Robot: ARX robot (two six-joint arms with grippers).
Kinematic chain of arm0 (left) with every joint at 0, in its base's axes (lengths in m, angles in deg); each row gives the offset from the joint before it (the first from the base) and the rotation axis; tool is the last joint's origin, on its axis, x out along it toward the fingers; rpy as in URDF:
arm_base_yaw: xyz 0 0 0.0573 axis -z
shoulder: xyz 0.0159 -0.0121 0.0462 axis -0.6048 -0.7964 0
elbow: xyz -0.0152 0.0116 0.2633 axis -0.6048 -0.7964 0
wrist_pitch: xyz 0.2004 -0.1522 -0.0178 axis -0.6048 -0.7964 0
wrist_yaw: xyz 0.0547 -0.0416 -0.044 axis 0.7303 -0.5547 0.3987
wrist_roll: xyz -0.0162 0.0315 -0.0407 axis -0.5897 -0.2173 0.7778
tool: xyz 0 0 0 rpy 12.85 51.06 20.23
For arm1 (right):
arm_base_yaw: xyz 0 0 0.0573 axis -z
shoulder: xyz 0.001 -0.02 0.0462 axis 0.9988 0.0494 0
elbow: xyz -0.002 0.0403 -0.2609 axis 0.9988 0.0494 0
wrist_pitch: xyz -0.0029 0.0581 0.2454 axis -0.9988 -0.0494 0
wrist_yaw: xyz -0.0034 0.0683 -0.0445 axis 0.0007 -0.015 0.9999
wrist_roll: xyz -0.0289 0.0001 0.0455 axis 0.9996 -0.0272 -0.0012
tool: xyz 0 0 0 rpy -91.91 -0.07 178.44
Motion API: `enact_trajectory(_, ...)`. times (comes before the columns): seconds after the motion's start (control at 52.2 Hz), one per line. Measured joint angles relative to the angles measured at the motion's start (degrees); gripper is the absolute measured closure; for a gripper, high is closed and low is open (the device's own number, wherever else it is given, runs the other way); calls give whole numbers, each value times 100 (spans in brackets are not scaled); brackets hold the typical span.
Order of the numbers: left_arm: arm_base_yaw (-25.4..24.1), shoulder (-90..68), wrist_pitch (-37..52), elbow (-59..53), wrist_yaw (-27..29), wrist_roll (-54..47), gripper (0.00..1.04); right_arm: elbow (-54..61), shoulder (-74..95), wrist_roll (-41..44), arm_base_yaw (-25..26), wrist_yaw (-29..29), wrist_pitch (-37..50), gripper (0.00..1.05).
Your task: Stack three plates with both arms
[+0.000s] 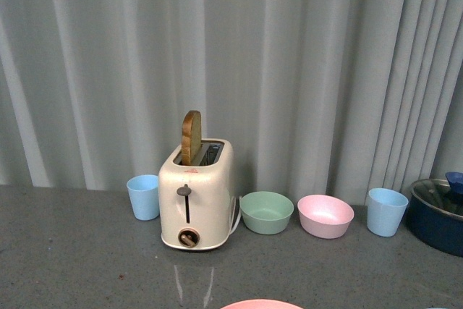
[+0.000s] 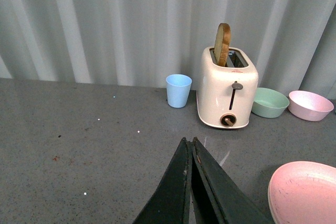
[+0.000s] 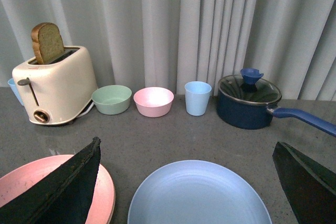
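Edges crop pink plate (image 2: 307,192) and blue plate (image 3: 197,195); left claw (image 2: 188,141) pinched empty, right claw (image 3: 186,143) gaping empty.

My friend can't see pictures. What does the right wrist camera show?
The open right gripper frames a light blue plate, with a pink plate beside it. Behind stand a cream toaster holding bread, a green bowl, a pink bowl, a blue cup and a dark blue pot.
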Motion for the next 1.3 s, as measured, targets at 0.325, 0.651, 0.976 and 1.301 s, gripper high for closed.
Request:
enact_trajectory(0.325,0,1272,-1303,2,-4,0,101,0,0,-2,0,-2,0,7)
enact_trajectory(0.651,0,1287,-1329,2,-4,4,72,0,0,0,0,-2,0,7)
enact_trajectory(0.976,0,1290,-1333,2,13,2,11,-761,1263,-964,-286,1878,-1316,7)
enact_trajectory(1.301,0,1292,-1333,2,-2,2,7,-1888,5368,-1263,1963,-101,1233,7)
